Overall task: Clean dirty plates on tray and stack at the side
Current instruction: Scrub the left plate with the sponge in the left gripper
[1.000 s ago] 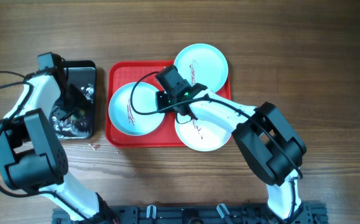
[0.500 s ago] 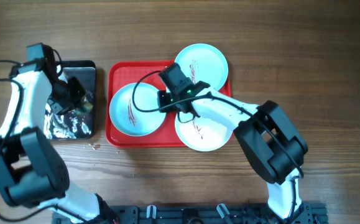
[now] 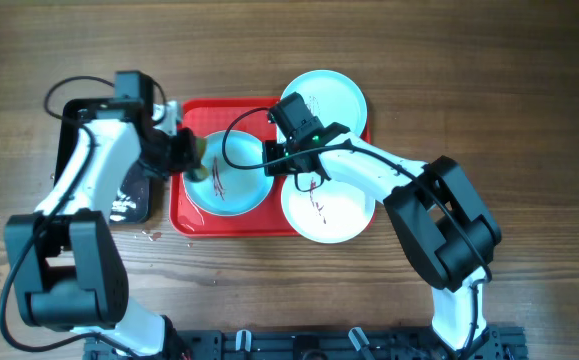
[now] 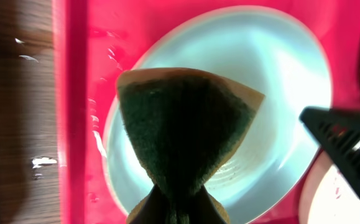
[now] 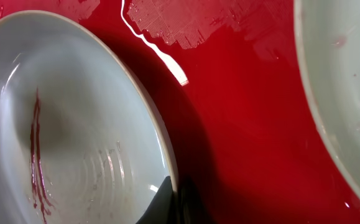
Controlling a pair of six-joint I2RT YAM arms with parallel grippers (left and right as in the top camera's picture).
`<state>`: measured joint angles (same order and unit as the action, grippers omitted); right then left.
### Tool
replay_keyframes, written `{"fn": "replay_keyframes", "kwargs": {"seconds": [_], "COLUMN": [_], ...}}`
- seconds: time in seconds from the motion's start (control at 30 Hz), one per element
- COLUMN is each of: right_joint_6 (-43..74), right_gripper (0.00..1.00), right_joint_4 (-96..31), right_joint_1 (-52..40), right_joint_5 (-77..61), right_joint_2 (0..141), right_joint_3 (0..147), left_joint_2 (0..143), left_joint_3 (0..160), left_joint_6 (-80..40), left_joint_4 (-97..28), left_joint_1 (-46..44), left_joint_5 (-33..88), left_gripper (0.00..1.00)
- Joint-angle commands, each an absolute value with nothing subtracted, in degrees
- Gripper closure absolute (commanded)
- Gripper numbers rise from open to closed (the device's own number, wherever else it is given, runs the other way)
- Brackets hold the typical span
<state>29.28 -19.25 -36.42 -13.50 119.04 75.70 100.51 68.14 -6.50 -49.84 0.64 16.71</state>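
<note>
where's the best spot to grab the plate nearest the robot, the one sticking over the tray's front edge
Probably its near rim, coming from the robot's side, low and nearly level. The plate is shallow and wide, so only the thin rim offers a pinch. There the rim overhangs the front edge of the tray, likely leaving room underneath.

Tray (image 3: 219, 226) is solid red, textured. All three plates on it are pale mint-white with thin dark-red streaks at centre: left plate (image 3: 231, 185), far plate (image 3: 334, 95) at the tray's back right corner, near plate (image 3: 334, 212) over its front edge. Sponge (image 4: 186, 124) over the tray's left end has a dark green face and tan-yellow rim; black tray (image 3: 134, 200) sits beside the tray's left edge, and the table (image 3: 469, 60) is brown wood grain.
</note>
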Motion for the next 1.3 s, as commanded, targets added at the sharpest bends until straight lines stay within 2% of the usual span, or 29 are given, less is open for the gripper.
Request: {"fn": "replay_keyframes", "kwargs": {"seconds": [0.0, 0.13, 0.47, 0.6, 0.83, 0.9, 1.13, 1.27], "right_joint_6": [28.5, 28.5, 28.6, 28.7, 28.6, 28.6, 28.7, 28.7], "right_gripper": [0.96, 0.96, 0.96, 0.96, 0.96, 0.96, 0.96, 0.96], "right_joint_4": [-19.2, -18.9, -18.9, -18.9, -19.5, -19.5, -19.5, -19.5], "right_joint_1": [-36.4, -36.4, -36.4, -36.5, -36.5, -36.5, -36.5, -36.5], "right_joint_5": [-14.7, -14.7, -14.7, -15.1, -15.4, -15.6, -15.5, -15.5], "right_joint_2": [120.4, 120.4, 120.4, 120.4, 120.4, 120.4, 120.4, 120.4], "right_joint_3": [76.6, 76.6, 76.6, 76.6, 76.6, 76.6, 76.6, 76.6], "left_joint_2": [100.1, 100.1, 100.2, 100.2, 100.2, 100.2, 100.2, 100.2], "left_joint_3": [63.8, 60.2, 52.4, 52.3, 52.3, 52.3, 52.3, 52.3], "left_joint_6": [-7.1, -8.4, -16.2, -17.5, -28.0, -29.8, -33.9, -31.1], "left_joint_4": [-46.0, -41.8, -33.0, -31.9, -25.4, -24.1, -23.4, -23.9], "left_joint_1": [-2.4, -4.6, -11.4, -13.2, -14.9, -14.9, -14.7, -12.8], "left_joint_5": [10.1, 6.0, 6.2, 12.1, 17.1, 14.7, -6.7, -9.4], "left_gripper": [0.96, 0.96, 0.96, 0.96, 0.96, 0.96, 0.96, 0.96]}}
